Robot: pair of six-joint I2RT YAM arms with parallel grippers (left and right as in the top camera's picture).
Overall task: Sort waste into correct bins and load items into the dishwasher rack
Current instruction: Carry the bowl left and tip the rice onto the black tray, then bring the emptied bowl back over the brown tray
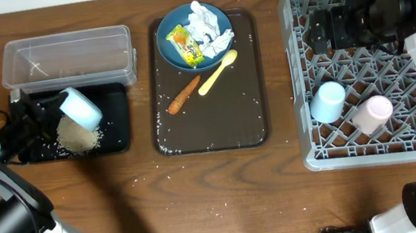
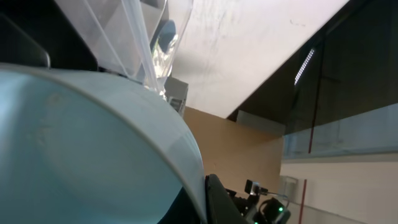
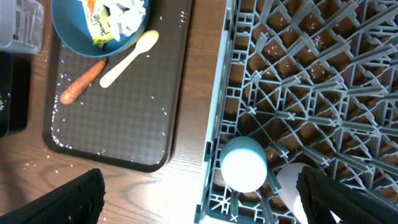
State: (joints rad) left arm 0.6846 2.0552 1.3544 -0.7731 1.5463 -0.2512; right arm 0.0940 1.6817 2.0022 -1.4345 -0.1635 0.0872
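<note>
text: none legible | snack wrapper point(image 1: 185, 45): print too small to read

The overhead camera looks straight down from high up, taking in the whole wooden surface point(image 1: 227, 188) from the clear tub point(image 1: 66, 51) on the left to the grey dishwasher rack point(image 1: 350, 70) on the right. The right wrist camera also faces down but nearer, its own fingers point(image 3: 74, 199) dark at the bottom corners; it shares with the overhead the rack's left part and the dark brown serving tray point(image 3: 124, 106). The left wrist camera sits hard against the pale blue cup point(image 2: 74, 155), tilted up past the tub wall toward the ceiling point(image 2: 249, 37)
</note>
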